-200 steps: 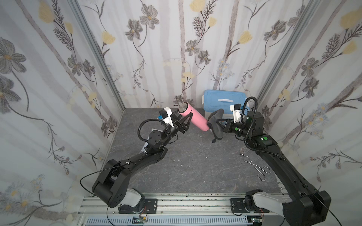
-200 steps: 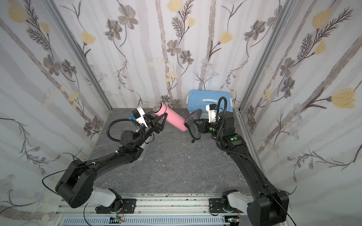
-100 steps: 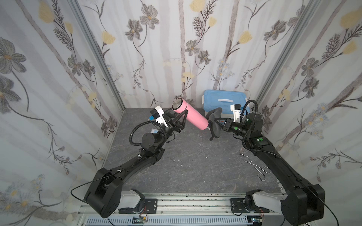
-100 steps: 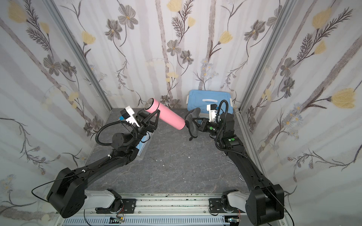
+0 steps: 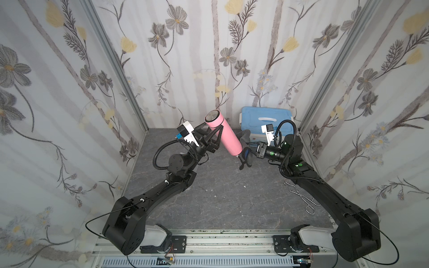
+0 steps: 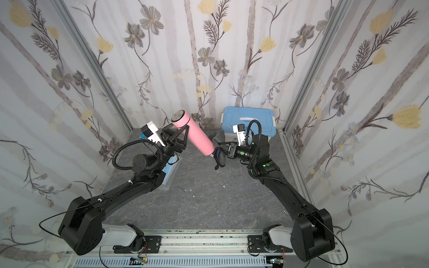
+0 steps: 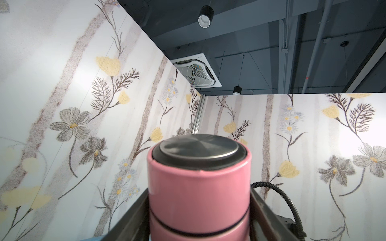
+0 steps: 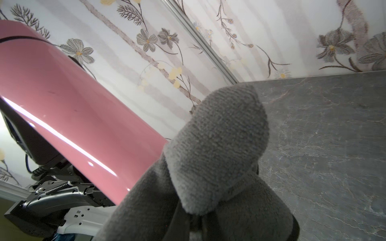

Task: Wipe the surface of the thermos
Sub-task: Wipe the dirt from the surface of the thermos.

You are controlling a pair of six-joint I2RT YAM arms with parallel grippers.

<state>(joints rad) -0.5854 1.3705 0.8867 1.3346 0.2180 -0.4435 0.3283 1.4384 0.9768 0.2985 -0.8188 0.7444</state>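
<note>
Pink thermos (image 5: pixel 224 133), grasped by the left end effector (image 5: pixel 212 137), has tipped steeper and swung left since earlier; the right end effector (image 5: pixel 251 150), clenched on a grey cloth (image 5: pixel 245 148), touches its base.

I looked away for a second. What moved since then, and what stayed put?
The left claw carried the thermos up and leftward, tilting it steeper; the grey cloth in the right claw now meets its lower end. Both grips, the blue-lidded box and the tongs are unchanged.
</note>
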